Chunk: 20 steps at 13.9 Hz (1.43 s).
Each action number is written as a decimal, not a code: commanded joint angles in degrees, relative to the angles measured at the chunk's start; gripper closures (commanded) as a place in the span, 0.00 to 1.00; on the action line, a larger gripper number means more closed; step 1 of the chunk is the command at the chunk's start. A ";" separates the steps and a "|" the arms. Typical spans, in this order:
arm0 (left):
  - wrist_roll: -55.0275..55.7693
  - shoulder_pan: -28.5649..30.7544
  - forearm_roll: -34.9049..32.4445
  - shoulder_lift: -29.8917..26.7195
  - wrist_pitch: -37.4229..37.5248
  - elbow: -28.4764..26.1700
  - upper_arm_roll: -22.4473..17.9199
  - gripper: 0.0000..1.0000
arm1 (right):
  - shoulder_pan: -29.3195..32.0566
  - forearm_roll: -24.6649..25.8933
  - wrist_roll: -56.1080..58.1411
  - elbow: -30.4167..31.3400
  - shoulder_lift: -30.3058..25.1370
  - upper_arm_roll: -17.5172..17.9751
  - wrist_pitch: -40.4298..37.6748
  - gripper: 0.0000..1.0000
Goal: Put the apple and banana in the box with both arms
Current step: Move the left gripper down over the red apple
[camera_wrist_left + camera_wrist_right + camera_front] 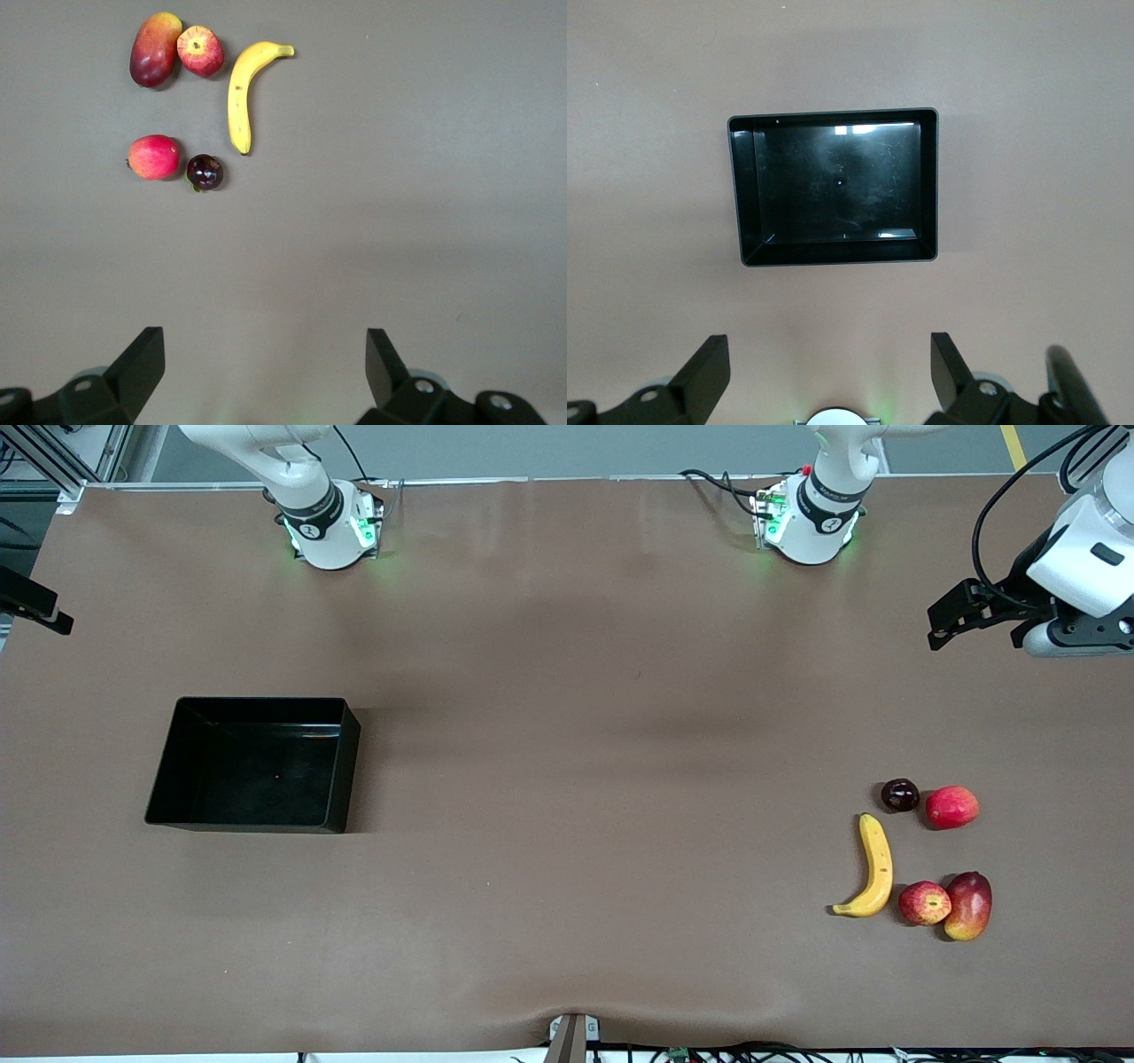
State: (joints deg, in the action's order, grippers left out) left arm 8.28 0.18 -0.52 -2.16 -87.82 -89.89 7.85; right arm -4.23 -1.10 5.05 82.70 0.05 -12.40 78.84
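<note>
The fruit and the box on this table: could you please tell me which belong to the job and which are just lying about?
Job:
- apple, touching the mango-like fruit
- banana, beside the apple
- box, empty, toward the right arm's end
- left gripper and right gripper, open

Lying about:
- mango-like fruit
- pinkish-red fruit
- dark round fruit

no readable text, labels, brands or numbers on anything in view

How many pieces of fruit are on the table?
5, clustered toward the left arm's end: curved yellow banana, streaked red apple beside it, oblong red-yellow mango-like fruit, plain pinkish-red round fruit, small dark round fruit. None look hidden.
</note>
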 commanded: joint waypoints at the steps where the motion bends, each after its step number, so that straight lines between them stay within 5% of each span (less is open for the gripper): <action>1: 0.07 0.44 0.43 0.14 1.07 1.29 0.06 0.00 | 0.27 -0.66 -0.83 0.27 -0.93 -0.08 -0.18 0.00; 7: -0.63 0.87 -0.01 5.04 0.28 3.31 -0.47 0.00 | 1.07 -0.39 -0.92 0.18 -0.66 -0.26 -0.18 0.00; 13: -0.81 1.14 -6.51 15.59 -13.59 2.79 -0.38 0.00 | 2.64 0.92 -0.74 -0.53 1.97 -0.34 3.59 0.00; 20: -0.99 6.93 -10.56 28.42 -31.43 3.66 -0.38 0.00 | 6.25 0.48 -0.30 -0.35 11.45 -0.26 4.83 0.00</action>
State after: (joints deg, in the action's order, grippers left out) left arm 7.98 5.58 -10.17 21.88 -116.09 -88.52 7.12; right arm -0.06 -0.75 4.88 83.29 10.00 -13.33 84.20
